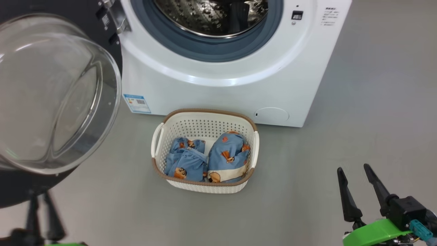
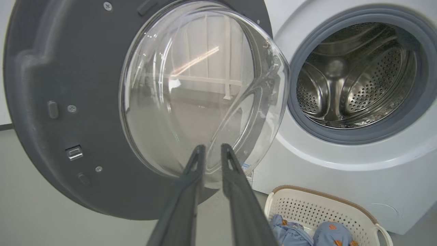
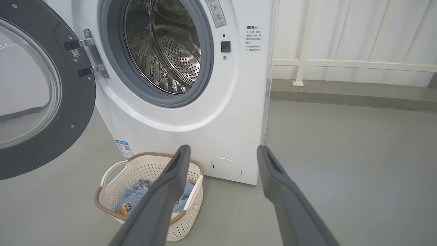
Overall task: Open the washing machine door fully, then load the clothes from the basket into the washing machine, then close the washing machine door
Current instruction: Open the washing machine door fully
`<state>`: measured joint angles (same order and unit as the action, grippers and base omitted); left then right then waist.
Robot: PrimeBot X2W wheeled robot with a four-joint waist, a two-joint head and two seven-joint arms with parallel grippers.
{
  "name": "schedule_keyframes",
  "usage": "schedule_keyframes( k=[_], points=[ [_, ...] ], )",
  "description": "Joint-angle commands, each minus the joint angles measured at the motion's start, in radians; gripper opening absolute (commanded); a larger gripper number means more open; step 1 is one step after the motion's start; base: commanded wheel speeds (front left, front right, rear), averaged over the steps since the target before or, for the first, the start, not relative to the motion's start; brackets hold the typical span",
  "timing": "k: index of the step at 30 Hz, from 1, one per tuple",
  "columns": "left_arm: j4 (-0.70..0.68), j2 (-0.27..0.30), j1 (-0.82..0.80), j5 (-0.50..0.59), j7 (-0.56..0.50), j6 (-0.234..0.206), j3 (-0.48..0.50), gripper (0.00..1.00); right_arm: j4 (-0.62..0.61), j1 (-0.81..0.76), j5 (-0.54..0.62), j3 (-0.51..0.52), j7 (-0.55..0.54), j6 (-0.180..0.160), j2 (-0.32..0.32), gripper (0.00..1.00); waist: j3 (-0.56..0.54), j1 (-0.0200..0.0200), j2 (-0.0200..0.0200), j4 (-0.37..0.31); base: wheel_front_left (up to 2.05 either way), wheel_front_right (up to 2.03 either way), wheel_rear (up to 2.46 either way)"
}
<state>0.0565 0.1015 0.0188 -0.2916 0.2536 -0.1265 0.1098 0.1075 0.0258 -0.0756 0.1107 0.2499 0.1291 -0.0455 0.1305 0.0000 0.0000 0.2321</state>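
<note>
Firstly, head view. You will find the washing machine (image 1: 218, 92) at 12 o'clock with its steel drum (image 1: 211, 17) exposed inside the grey ring (image 1: 205, 51). The washing machine door (image 1: 51, 95) stands swung wide at 9 o'clock, glass bowl facing you. The basket (image 1: 205, 111) sits on the floor at 6 o'clock of the machine, just in front of it. It contains the clothes (image 1: 227, 157): two blue bundles side by side, both inside the rim. A blue label (image 1: 137, 103) with a square code is fixed low at 7 o'clock on the machine front; its text is too small to read. Small dark print (image 1: 330, 16) at 1 o'clock is likewise illegible. Your right gripper (image 1: 353, 167) hangs at 4 o'clock, fingers spread wide and empty, well apart from the basket. Your left gripper (image 1: 39, 201) is at 7 o'clock, beneath the door rim.

Secondly, left wrist view. Your left gripper (image 2: 212, 146) shows only a narrow gap between its fingers, with nothing in it, its tips before the lower edge of the door (image 2: 191, 85) glass. The drum (image 2: 351, 75) at 2 o'clock holds no laundry. The basket (image 2: 317, 205) lies at 5 o'clock with the clothes (image 2: 327, 235) in it.

Thirdly, right wrist view. Your right gripper (image 3: 222, 147) is wide apart, holding nothing. The basket (image 3: 102, 201) is at 7 o'clock, the clothes (image 3: 131, 201) partly hidden behind one finger. A printed notice (image 3: 253, 38) beside the opening and a coded sticker (image 3: 75, 53) at the hinge cannot be read.
</note>
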Motion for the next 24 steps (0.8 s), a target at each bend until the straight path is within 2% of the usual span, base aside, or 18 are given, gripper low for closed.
schedule_keyframes(
  k=[1, 2, 3, 4, 16, 24],
  points=[
    [-0.039, 0.018, -0.001, 0.017, 0.004, 0.008, 0.013, 0.48, -0.018, -0.003, -0.014, -0.029, 0.012, 0.002, -0.005, 1.0, -0.016, 0.0, 0.0, -0.017, 0.0, 0.0, 0.0],
    [-0.046, 0.015, 0.008, 0.026, -0.004, 0.014, -0.008, 0.78, -0.016, -0.005, -0.015, -0.031, 0.012, 0.002, -0.005, 1.0, -0.022, 0.0, 0.0, -0.021, 0.0, 0.0, 0.0],
    [-0.051, 0.014, 0.016, 0.034, -0.012, 0.017, -0.024, 0.98, -0.013, -0.008, -0.016, -0.035, 0.012, 0.002, -0.005, 1.0, -0.029, 0.0, 0.0, -0.028, 0.0, 0.0, 0.0],
    [-0.057, 0.014, 0.021, 0.044, -0.017, 0.019, -0.038, 1.0, -0.012, -0.01, -0.017, -0.038, 0.012, 0.002, -0.005, 1.0, -0.034, 0.0, 0.0, -0.034, 0.0, 0.0, 0.0],
    [-0.049, 0.001, 0.034, 0.059, -0.079, 0.062, -0.155, 1.0, 0.009, -0.009, -0.008, -0.093, 0.012, 0.002, -0.005, 1.0, -0.079, 0.0, 0.0, -0.12, 0.0, 0.0, 0.0],
    [-0.025, -0.002, 0.055, 0.06, -0.093, 0.064, -0.184, 1.0, 0.014, -0.035, -0.01, -0.128, 0.012, 0.002, -0.005, 1.0, -0.132, 0.0, 0.0, -0.192, 0.0, 0.0, 0.0]
  ],
)
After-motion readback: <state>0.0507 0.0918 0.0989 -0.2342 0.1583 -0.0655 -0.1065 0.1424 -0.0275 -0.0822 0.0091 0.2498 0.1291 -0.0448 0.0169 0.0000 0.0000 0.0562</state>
